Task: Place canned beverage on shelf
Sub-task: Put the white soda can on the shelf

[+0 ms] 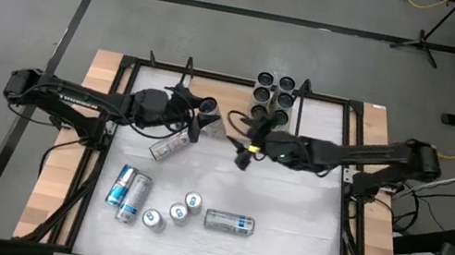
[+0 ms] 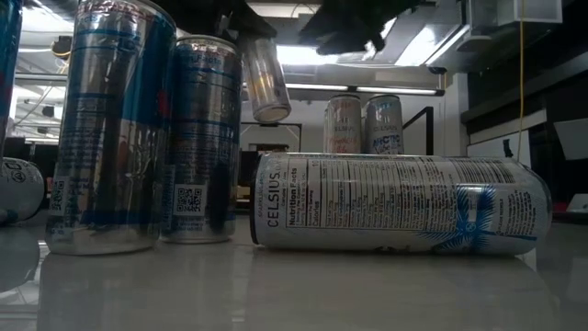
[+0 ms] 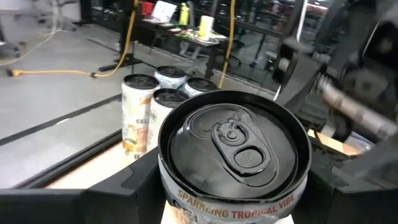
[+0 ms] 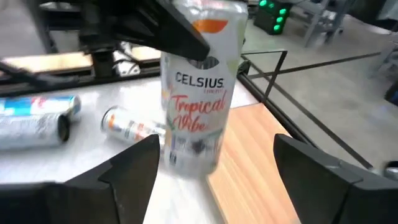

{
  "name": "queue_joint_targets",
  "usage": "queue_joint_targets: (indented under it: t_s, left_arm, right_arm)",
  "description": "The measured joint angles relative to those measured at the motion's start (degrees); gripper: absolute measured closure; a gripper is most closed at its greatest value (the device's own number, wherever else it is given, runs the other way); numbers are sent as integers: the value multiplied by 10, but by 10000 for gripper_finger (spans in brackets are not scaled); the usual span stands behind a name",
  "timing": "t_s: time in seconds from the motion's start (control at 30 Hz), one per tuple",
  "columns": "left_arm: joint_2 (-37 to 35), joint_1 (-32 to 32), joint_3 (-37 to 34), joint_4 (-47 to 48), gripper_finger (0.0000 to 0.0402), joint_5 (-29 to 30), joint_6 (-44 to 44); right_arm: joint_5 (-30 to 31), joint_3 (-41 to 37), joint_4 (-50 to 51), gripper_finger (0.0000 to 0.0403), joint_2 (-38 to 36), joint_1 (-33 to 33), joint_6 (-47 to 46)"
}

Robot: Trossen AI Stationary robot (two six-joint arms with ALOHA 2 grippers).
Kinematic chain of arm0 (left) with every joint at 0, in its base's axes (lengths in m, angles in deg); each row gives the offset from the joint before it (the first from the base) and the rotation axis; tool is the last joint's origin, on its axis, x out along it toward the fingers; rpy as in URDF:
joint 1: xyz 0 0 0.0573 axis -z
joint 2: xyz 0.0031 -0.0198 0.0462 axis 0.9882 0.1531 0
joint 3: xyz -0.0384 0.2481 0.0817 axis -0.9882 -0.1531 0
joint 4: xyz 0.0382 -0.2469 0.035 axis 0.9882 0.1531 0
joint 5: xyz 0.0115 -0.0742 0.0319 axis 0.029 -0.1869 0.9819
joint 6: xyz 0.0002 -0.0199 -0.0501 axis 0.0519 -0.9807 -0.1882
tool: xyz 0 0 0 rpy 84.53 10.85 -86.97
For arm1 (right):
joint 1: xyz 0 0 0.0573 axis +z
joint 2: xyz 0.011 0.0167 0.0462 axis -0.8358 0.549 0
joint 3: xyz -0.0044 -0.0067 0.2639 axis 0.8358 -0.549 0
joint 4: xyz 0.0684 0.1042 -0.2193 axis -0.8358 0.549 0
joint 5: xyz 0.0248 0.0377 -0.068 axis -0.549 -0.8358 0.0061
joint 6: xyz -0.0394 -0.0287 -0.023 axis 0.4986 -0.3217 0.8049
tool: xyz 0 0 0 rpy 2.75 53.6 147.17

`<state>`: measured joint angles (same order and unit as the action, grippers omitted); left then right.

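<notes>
- Closest to the lens in the left wrist view is the can [image 3: 233,143], its dark lid and pull tab facing the camera. The left gripper [image 1: 199,121] is clamped on its upper body and holds it off the surface.
- White table [image 1: 287,213]: both arms reach in over its far half, left and right.
- Shelf [image 4: 261,162]: a wooden board in a black rod frame. In the right wrist view the held can hangs at the board's edge, not yet set down.
- Right gripper [image 1: 247,147]: its fingers are spread and empty. It faces the held can from just beside it.
- Six cans [image 1: 272,98] stand in a tight block at the far edge of the table.
- Spare cans [image 1: 148,203] stand and lie near the front edge, and one more [image 1: 169,147] lies under the left arm.
- Handling, as I judge it: the can is tall and slim, with stiff but thin walls and a smooth printed skin. It is likely fairly heavy if full, and it tips easily. Mid-body across the round side is the best place to grip, with firm but not crushing pressure.
</notes>
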<state>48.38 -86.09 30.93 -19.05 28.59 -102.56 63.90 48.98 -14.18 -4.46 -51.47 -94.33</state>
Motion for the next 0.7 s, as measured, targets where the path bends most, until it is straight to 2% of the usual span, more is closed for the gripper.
queue_joint_targets:
  t_s: [0.23,0.4,0.7]
  left_arm:
    - [4,-75,0,-52,165,-102,114]
    - [14,-144,14,-67,165,-187,182]
    - [103,-257,115,-57,165,-367,236]
  right_arm:
    - [-60,0,134,100,-133,0,47]
    - [-61,0,202,100,-208,0,55]
    - [-63,0,258,100,-276,0,30]
